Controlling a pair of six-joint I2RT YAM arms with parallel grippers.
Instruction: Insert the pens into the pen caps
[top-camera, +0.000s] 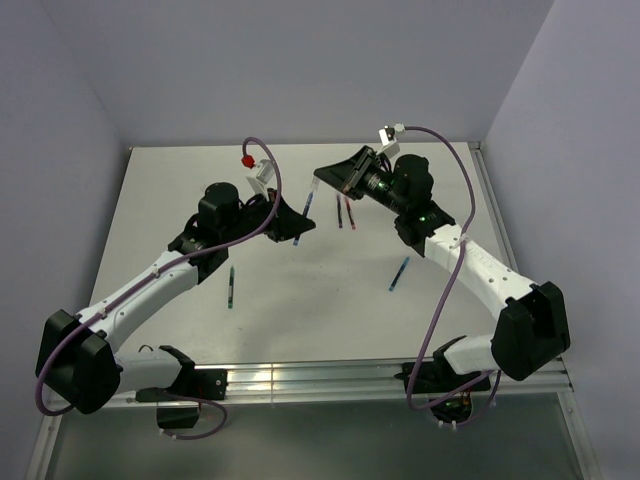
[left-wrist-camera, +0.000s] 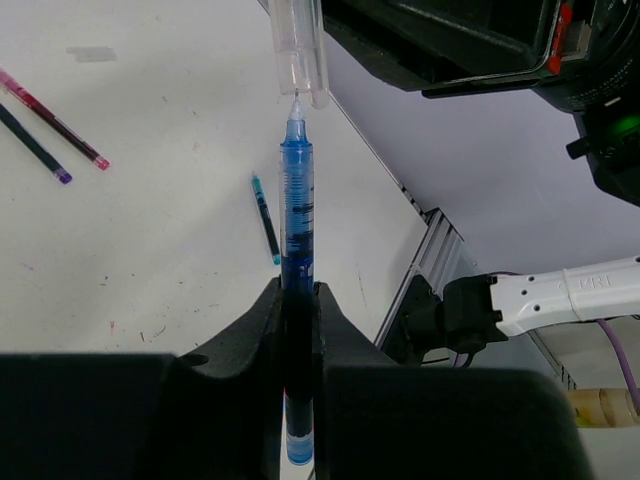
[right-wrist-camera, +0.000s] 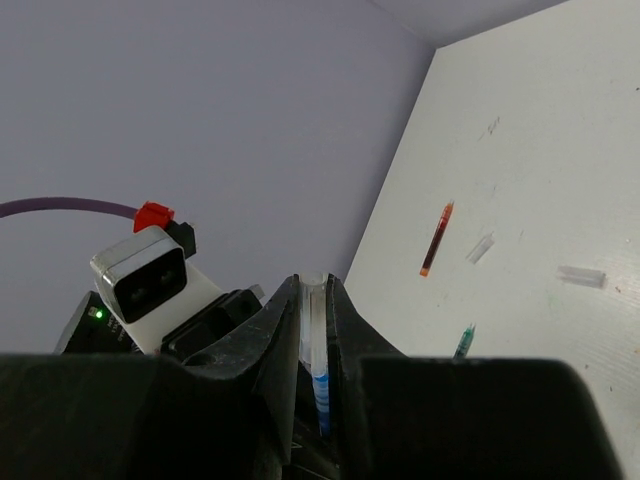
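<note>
Table (top-camera: 300, 330): L gripper (left-wrist-camera: 298, 300) and R gripper (right-wrist-camera: 313, 300) meet nose to nose above its far-middle. L is clamped nearly shut on the blue pen (left-wrist-camera: 296, 190), barrel sticking straight out from the fingers. R is pinched narrow on a clear cap (left-wrist-camera: 300, 50), with the pen tip right at the cap's open end, approx. in line, body not inside. Loose on table, apart from both: red pen (left-wrist-camera: 60, 125) beside dark pen (left-wrist-camera: 35, 145), teal pen (left-wrist-camera: 265, 218), and two spare caps (right-wrist-camera: 582, 277) lying flat near the red one.

Blue pen (left-wrist-camera: 296, 200), clear cap (left-wrist-camera: 300, 50)
</note>
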